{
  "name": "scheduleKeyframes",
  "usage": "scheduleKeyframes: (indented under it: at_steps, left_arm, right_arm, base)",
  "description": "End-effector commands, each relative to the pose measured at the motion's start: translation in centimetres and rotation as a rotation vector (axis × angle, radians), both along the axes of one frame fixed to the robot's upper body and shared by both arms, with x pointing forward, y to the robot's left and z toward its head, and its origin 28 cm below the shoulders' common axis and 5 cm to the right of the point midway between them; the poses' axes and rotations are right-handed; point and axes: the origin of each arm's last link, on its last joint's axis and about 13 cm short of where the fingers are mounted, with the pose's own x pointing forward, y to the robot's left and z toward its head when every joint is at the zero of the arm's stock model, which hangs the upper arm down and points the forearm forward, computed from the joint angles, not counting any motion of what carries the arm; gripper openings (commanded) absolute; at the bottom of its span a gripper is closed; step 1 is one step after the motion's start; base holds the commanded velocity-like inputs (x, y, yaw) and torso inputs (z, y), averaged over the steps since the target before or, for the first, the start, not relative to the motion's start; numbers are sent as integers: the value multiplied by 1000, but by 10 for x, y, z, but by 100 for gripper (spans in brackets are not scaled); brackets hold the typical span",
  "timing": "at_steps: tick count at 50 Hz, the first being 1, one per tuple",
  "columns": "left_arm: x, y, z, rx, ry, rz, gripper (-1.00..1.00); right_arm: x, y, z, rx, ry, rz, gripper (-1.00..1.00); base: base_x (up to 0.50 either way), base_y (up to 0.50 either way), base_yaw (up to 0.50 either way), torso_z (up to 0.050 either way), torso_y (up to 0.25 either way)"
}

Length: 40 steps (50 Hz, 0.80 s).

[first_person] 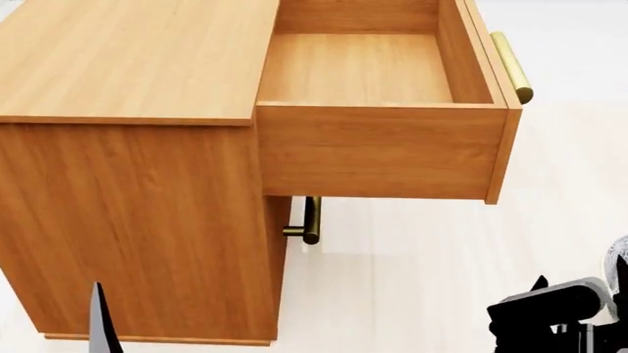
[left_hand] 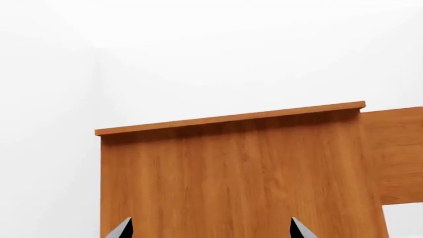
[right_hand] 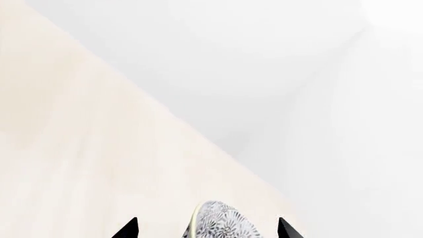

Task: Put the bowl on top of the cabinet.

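The bowl (right_hand: 221, 220), white with a fine grey floral pattern, lies ahead of my right gripper (right_hand: 206, 229), which is open above the pale floor. In the head view only a sliver of the bowl (first_person: 620, 259) shows at the right edge, above the gripper's black body (first_person: 549, 312). The cabinet (first_person: 128, 59) is light-brown wood grain with a bare flat top, to the left of and beyond the bowl. My left gripper (left_hand: 211, 229) is open and empty, facing the cabinet's side panel (left_hand: 238, 173).
The cabinet's top drawer (first_person: 383, 151) is pulled out towards the right and holds nothing; its brass bar handle (first_person: 510, 66) sticks out further. A lower brass handle (first_person: 310, 219) shows beneath it. Pale floor (first_person: 412, 279) lies between the cabinet and my right arm.
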Motion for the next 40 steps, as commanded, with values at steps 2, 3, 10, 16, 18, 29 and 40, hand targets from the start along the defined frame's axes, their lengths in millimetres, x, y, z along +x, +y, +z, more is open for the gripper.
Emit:
scheduleKeyframes:
  at_steps: [2, 3, 10, 16, 18, 29, 40]
  left_arm:
    - [0, 2, -4, -11, 0, -1, 100]
    - [0, 2, -4, -11, 0, -1, 100]
    - [0, 2, -5, -15, 11, -3, 100]
    - [1, 1, -6, -16, 17, -4, 100]
    - [0, 2, -6, -18, 20, -4, 100]
    - [1, 2, -8, -20, 33, -8, 100]
    - [1, 1, -10, -24, 46, -10, 100]
  right_arm:
    - [15, -8, 8, -9, 1, -2, 100]
    - [16, -9, 7, -7, 6, -2, 100]
    - [23, -12, -2, 21, 87, 24, 100]
    - [32, -15, -1, 16, 108, 38, 100]
    - [36, -18, -5, 37, 125, 21, 100]
    - [48, -39, 0, 20, 142, -61, 100]
    - [36, -53, -7, 25, 170, -109, 100]
  base:
    - [0, 0, 0, 0, 0]
    - [0, 0, 0, 0, 0]
    - [0, 0, 0, 0, 0]
    - [0, 0, 0, 0, 0]
    - [0, 0, 0, 0, 0]
    - [0, 0, 0, 0, 0]
    - [0, 0, 0, 0, 0]
